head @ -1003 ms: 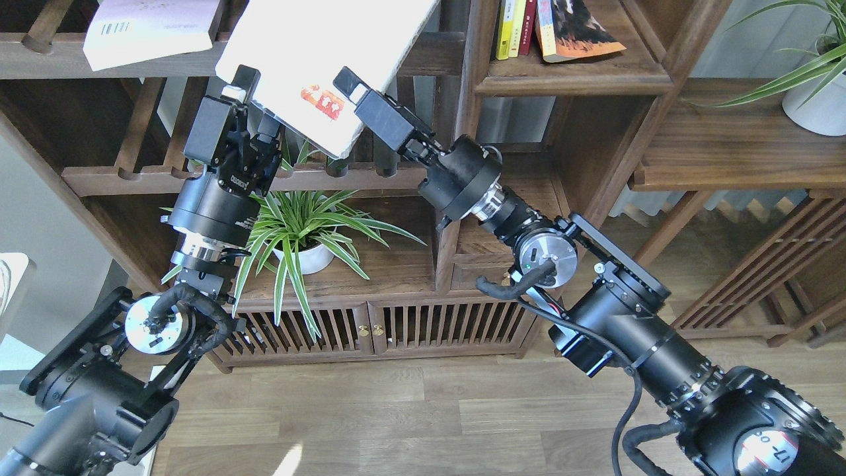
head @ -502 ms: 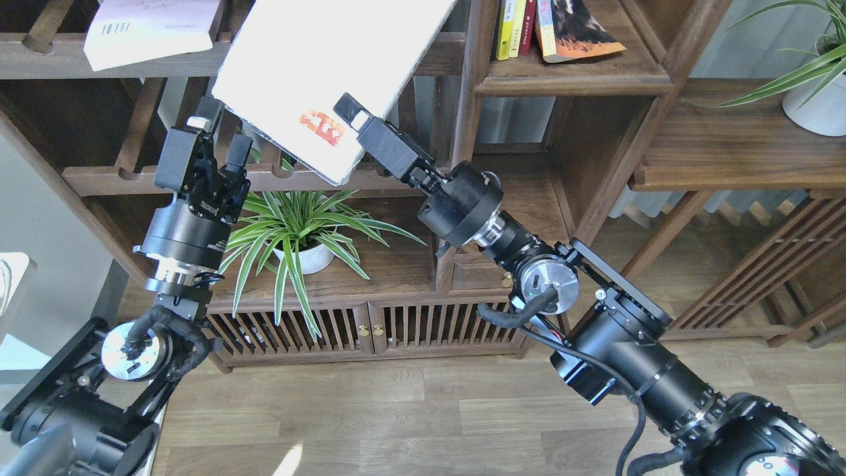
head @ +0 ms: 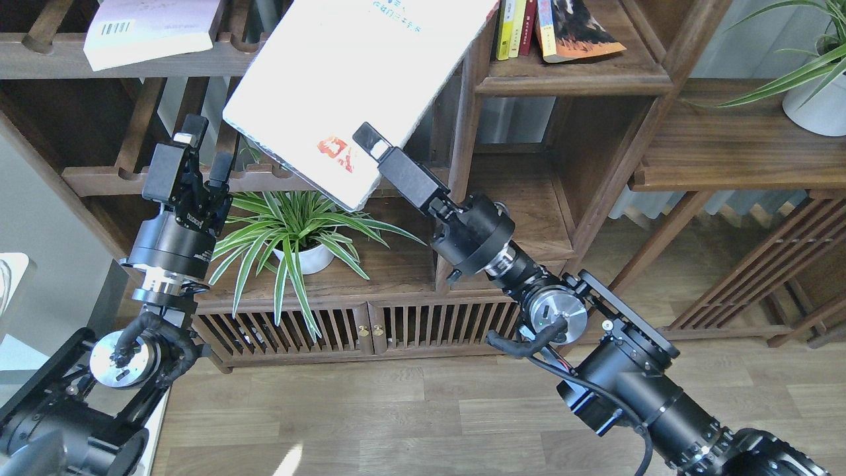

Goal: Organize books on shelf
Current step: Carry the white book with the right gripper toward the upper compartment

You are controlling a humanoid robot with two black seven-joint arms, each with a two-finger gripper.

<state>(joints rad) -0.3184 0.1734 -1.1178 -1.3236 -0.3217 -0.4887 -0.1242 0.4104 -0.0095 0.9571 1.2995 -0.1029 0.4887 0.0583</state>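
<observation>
Floor: light wood-look planks point(head: 396, 410), with a bright patch of light near the bottom edge.
Furniture: dark walnut shelving unit point(head: 568, 165); a low slatted-door cabinet point(head: 410, 327) with small brass knobs.
Plants: a striped spider plant point(head: 297, 231) in a white pot; another potted plant point(head: 816, 73) at upper right.
Wall: pale grey point(head: 46, 218) at left.

Book point(head: 357, 86) left of shelf point(head: 575, 82)

The shelf point(head: 575, 82) has bare wood at its front and right side. Three thin upright books point(head: 517, 26) and a leaning dark book point(head: 576, 30) fill its back left part. The wooden post point(head: 470, 125) at the shelf's left edge is behind the big white book point(head: 360, 86), not blocking its way.
</observation>
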